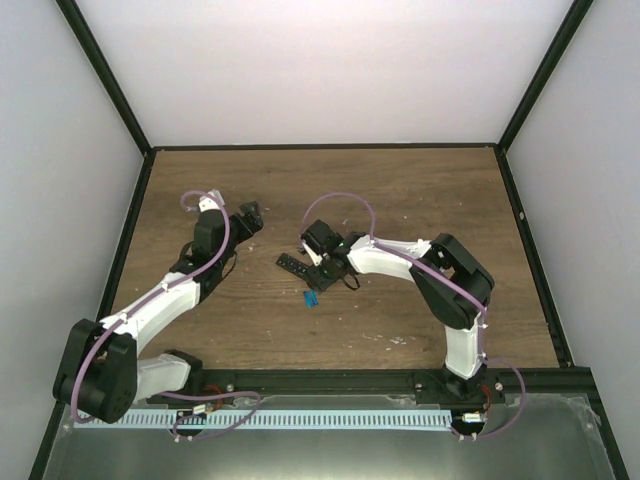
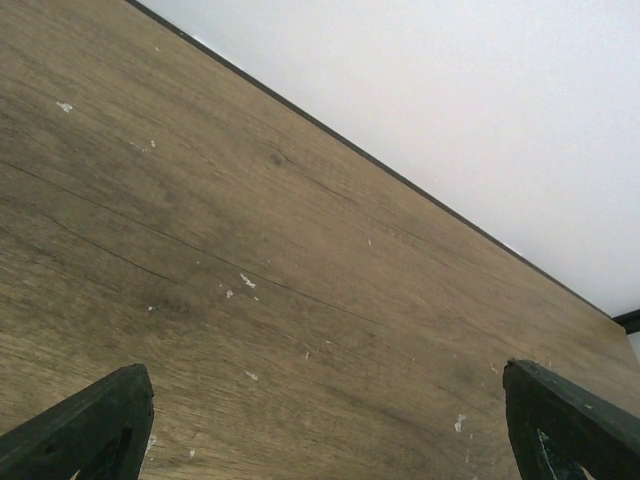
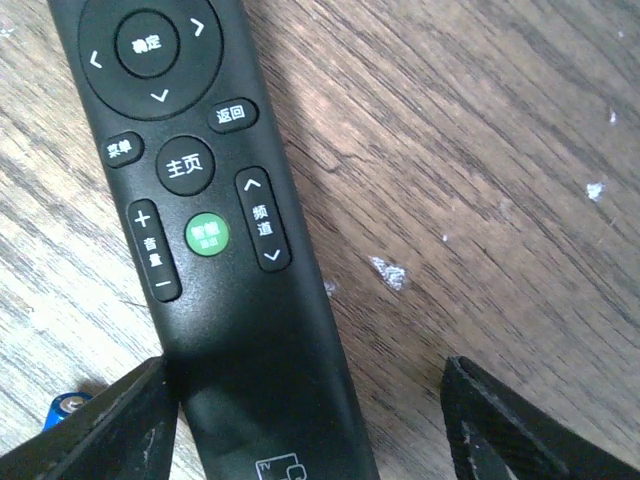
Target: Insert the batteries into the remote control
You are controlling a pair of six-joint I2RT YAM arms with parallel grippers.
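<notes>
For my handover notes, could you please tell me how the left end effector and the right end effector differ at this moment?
The left end effector hangs over plain tabletop; the right end effector straddles the remote control. No battery shows near the left end effector; a blue battery lies beside the right end effector. Both are open.

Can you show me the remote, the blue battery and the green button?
remote control (image 3: pixel 255 340): right wrist view, black body below the buttons.
battery (image 1: pixel 312 297): top external view, middle of its blue body.
green button (image 3: pixel 208 234): right wrist view, its centre.
</notes>
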